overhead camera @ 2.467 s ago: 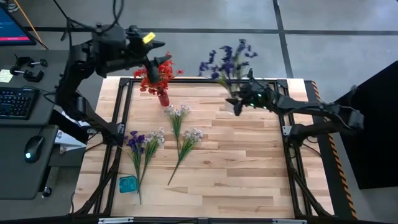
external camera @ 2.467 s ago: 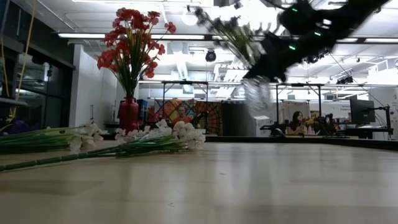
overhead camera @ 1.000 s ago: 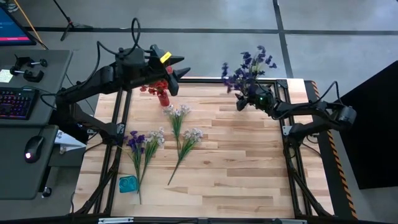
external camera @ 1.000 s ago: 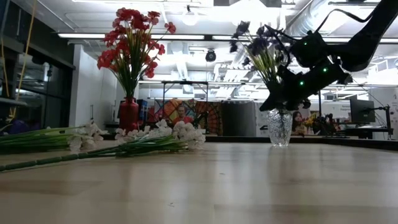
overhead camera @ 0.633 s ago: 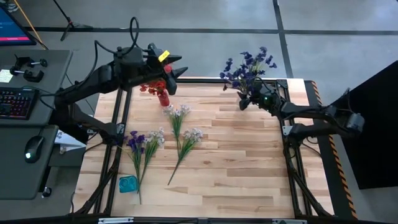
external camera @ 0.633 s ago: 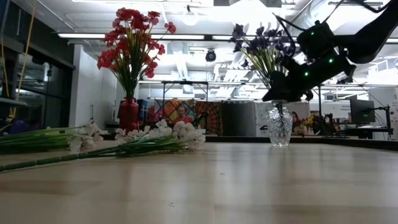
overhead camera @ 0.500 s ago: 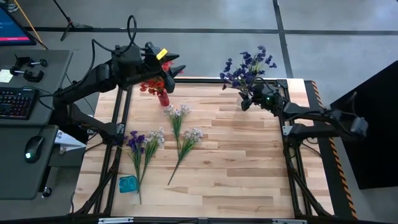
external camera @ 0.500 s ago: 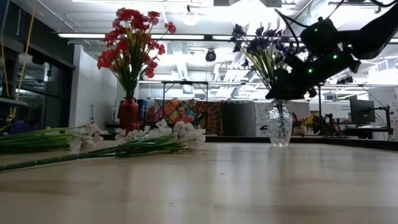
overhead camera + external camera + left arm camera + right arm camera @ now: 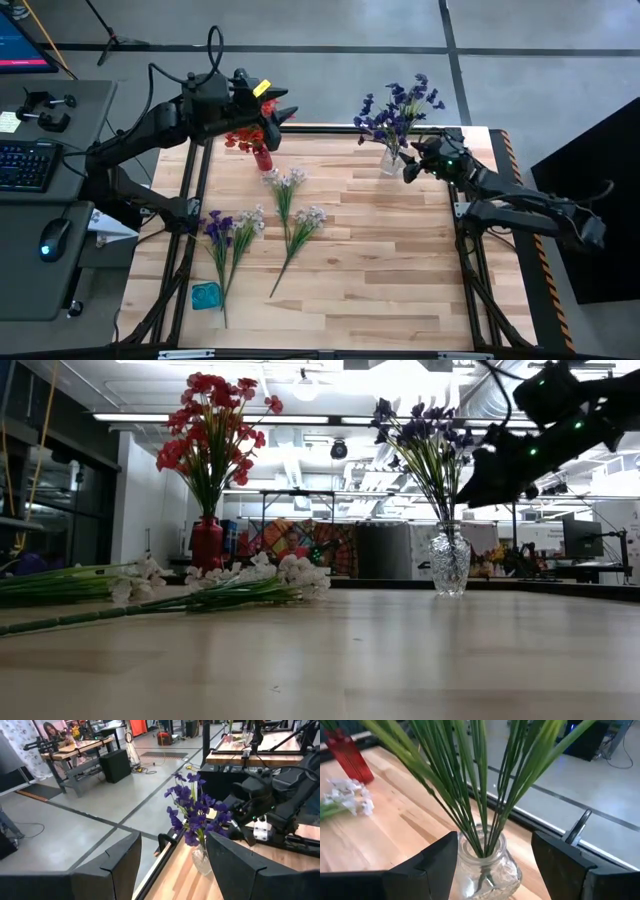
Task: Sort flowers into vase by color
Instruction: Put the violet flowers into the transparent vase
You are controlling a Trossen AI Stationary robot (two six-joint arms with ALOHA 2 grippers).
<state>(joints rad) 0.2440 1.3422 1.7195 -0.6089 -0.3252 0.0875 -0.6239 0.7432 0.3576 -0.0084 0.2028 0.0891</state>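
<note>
Grippers [image 9: 408, 172] agape beside vase [image 9: 389, 163]

The 2 arms are showing as matte black jointed links with black cables looping over them. The left arm [image 9: 160, 120] is wearing a yellow tag by its wrist. The right arm [image 9: 520, 195] is glowing with small green lights. Each wrist is showing 2 blocky, angular black fingers [image 9: 437, 862].

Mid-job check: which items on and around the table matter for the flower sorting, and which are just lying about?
Part of the job:
red flowers in red vase
purple flowers in clear glass vase
loose white sprigs
loose purple sprig

Just lying about:
small teal object
keyboard
mouse
</note>
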